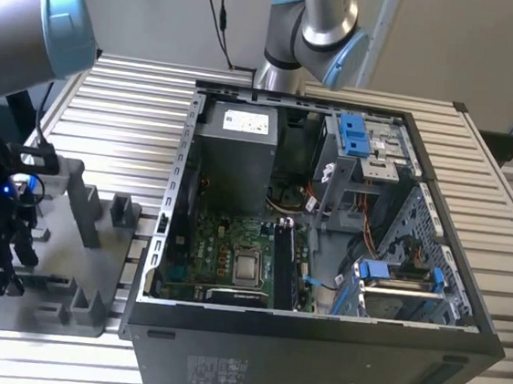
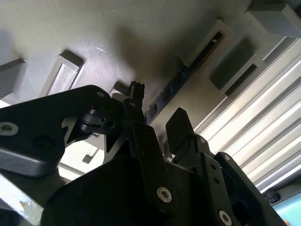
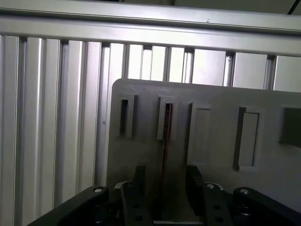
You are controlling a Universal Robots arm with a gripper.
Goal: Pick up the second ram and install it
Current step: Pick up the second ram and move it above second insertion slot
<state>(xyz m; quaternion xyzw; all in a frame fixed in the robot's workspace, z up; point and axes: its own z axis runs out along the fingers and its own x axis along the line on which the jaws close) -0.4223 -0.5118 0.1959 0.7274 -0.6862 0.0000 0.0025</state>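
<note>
The second ram (image 3: 165, 141), a thin, long, dark memory board, lies in the grey plastic tray (image 3: 141, 92). It stands on edge in one of the tray's narrow slots, and its far end sits inside a raised grey frame on the tray. In the second wrist view the same board (image 2: 186, 73) runs as a dark strip along that slot, with grey blocks of the tray on either side of it.

The jaws hang low over the tray and are spread apart, holding nothing. Their two black fingers (image 3: 194, 183) stand one on each side of the near end of the second ram, and in the first wrist view a gap shows between the board and each finger. The second wrist view shows the fingers (image 2: 141, 132) from behind, again parted, with the board's near end running in between them.

In the exterior view the grey and blue arm (image 1: 37, 13) reaches down over the tray (image 1: 57, 254), and the jaws sit above the tray's edge farthest from the case. The open black computer case (image 1: 312, 363) stands just beside the tray, on the exterior view's right of it. Both rest on a ribbed aluminium surface (image 1: 140, 79), whose slats also show beyond the tray in the first wrist view.
</note>
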